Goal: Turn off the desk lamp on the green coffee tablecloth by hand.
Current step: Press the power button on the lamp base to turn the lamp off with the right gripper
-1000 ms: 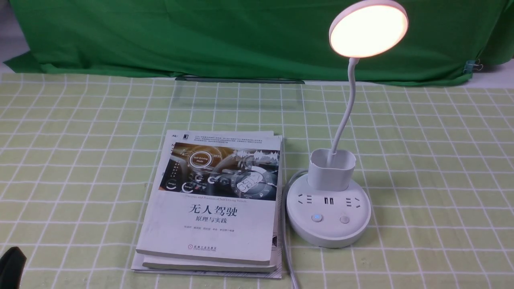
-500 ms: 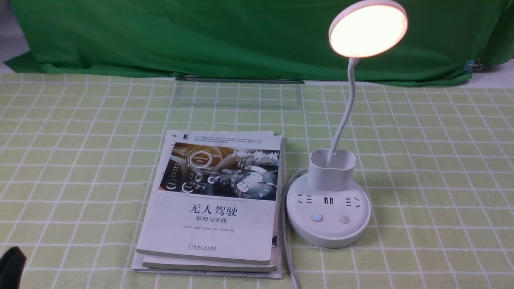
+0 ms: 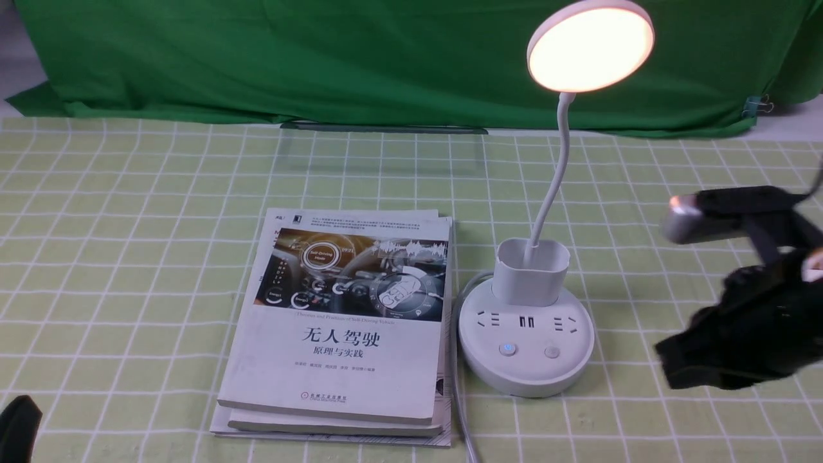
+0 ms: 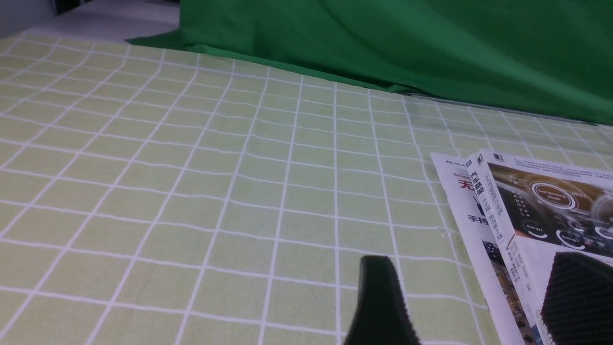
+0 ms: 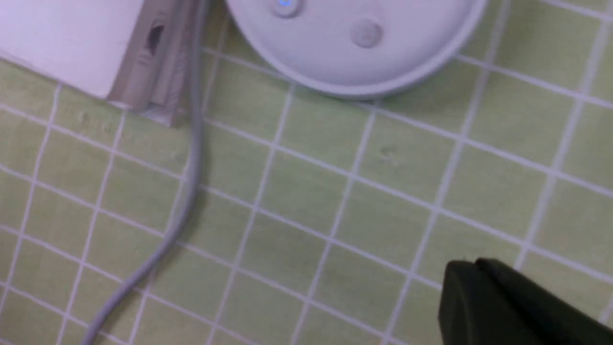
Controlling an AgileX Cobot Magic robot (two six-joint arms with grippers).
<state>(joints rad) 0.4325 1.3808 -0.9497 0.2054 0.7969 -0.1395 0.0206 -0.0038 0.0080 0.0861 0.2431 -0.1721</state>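
Cloth (image 3: 193, 321), checked pale green: we find it under everything. Lamp (image 3: 527, 366), lit, on the cloth just beside the books (image 3: 334, 360): base probably stable, neck (image 3: 559, 154) bendy, best left alone; we would grasp nothing, only press a button, likely the blue-lit one (image 3: 508, 348). Right gripper (image 5: 471, 268): closed, empty. Left gripper (image 4: 469, 297): fingers apart, holding nothing.

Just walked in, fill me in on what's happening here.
The robot's right arm has its end effector shut and empty, to the right of the desk lamp, seemingly to switch it off. Nothing touches the lamp, and it is lit. The left end effector is open, holding nothing, near the stacked books.
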